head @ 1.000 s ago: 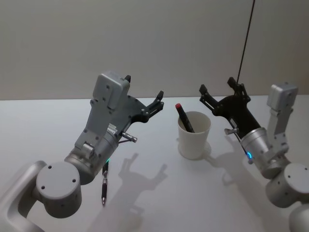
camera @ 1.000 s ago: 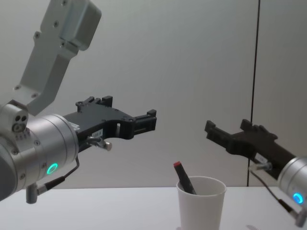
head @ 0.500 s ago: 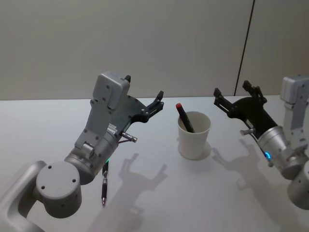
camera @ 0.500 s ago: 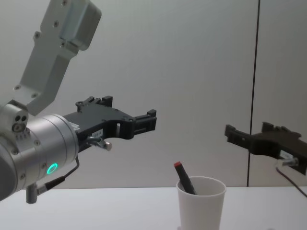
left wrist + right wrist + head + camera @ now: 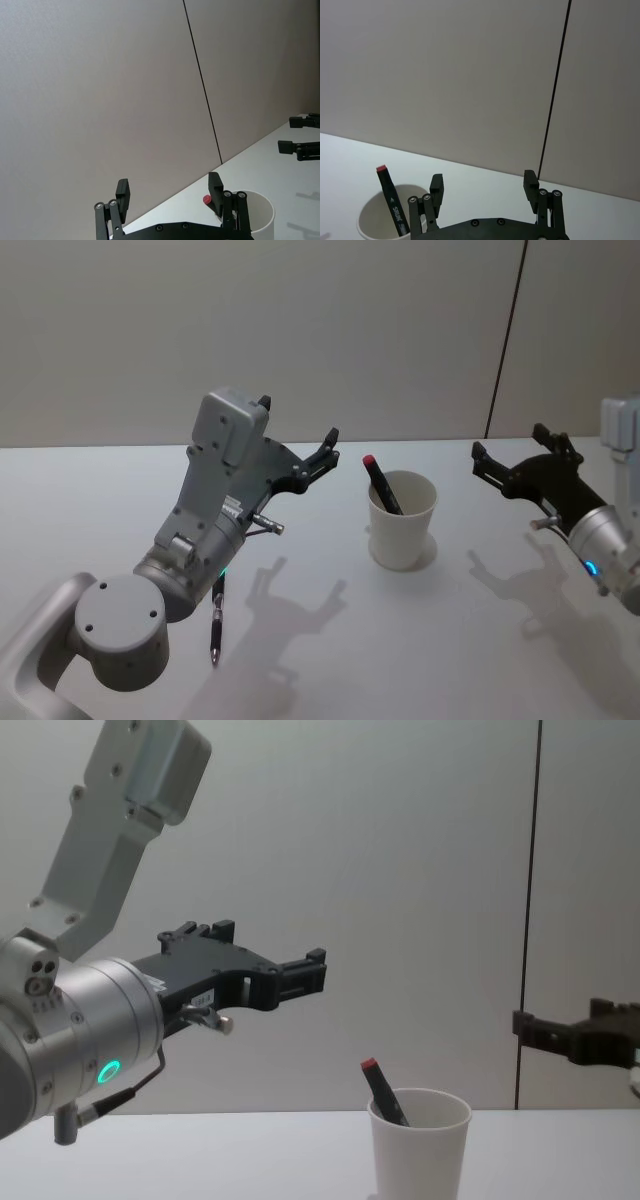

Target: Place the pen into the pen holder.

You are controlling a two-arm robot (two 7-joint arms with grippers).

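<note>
Two pens, one paper cup (image 5: 402, 532) and two grippers over a white table (image 5: 450, 650).

Farthest left of the cup, flat on the table beneath the left arm: a dark pen (image 5: 214, 625), well apart from the cup, its upper end hidden behind the arm's grey body.

Next, still left of the cup and higher than its rim: left gripper (image 5: 297, 418), black fingers spread wide, nothing between them, aimed toward the cup but clear of it.

In the middle: the cup itself, upright on the table, rolled rim up. Inside it: red-capped pen (image 5: 380, 480), tilted, cap end poking out above the rim on the left gripper's side, lower end hidden by the cup wall.

Right of the cup, well apart and also off the table: right gripper (image 5: 510, 442), fingers wide open, empty, pointing back toward the cup.

Behind and to the right of the cup: plain grey wall with a thin dark vertical seam (image 5: 505, 340).

On the table near the cup: soft shadows of both arms.
</note>
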